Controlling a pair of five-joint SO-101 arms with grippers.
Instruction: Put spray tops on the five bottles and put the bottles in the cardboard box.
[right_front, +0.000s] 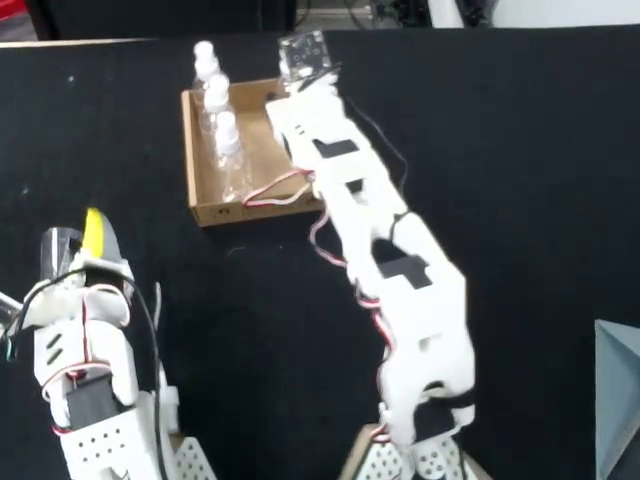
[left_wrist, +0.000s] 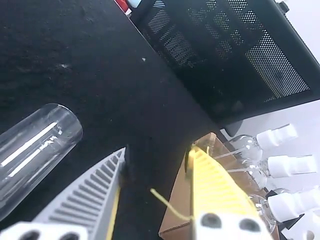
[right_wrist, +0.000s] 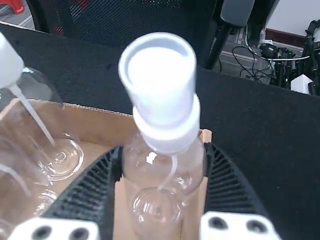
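— White right arm: how does it sit?
— Stretched long over the black table (right_front: 520, 150), with its claw (right_wrist: 162, 150) part open around a clear plastic bottle with a white spray top (right_wrist: 161, 95) above the brown cardboard box (right_front: 205, 213).
— Room inside?
— Three capped bottles (right_front: 218, 100) line the left wall, and brown floor shows under the one between the fingers.
— Left claw (left_wrist: 157, 150)?
— Partly open and holding nothing, beside another clear bottle (left_wrist: 35, 135) near the table's left edge.

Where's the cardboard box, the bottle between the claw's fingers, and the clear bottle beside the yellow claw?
cardboard box (right_front: 213, 212), high view, on its front wall.
bottle between the fingers, right wrist view, on its clear body.
clear bottle (left_wrist: 35, 140), left wrist view, on its see-through side.
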